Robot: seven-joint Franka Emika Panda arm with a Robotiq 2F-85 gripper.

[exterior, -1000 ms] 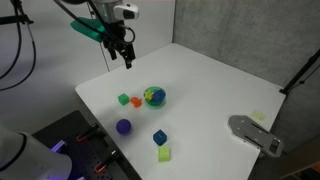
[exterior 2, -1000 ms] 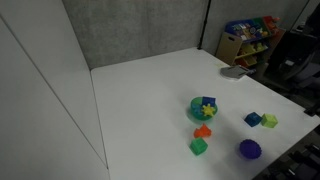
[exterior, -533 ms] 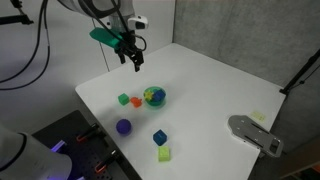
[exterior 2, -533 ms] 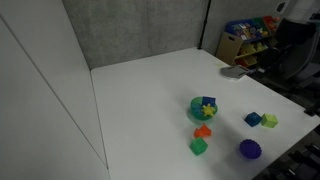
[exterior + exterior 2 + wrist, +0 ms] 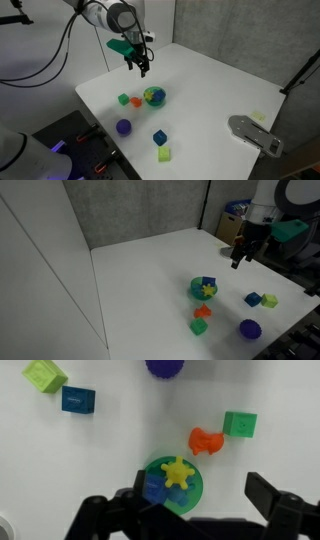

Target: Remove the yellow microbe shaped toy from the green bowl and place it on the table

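- Gripper (image 5: 143, 68) is shifted toward bowl (image 5: 197, 494); jaws are held apart, empty.
- Toy (image 5: 178, 473) is seen inside bowl, untouched.
- Grasp, lift-out and placing on table (image 5: 220, 90) are left, judged.

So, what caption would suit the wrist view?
Open gripper framing a green bowl with a yellow toy inside.

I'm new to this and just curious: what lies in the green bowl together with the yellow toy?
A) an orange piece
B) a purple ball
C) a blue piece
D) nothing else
C: in the wrist view a blue piece sits beside the yellow toy inside the green bowl; the orange piece lies outside it.
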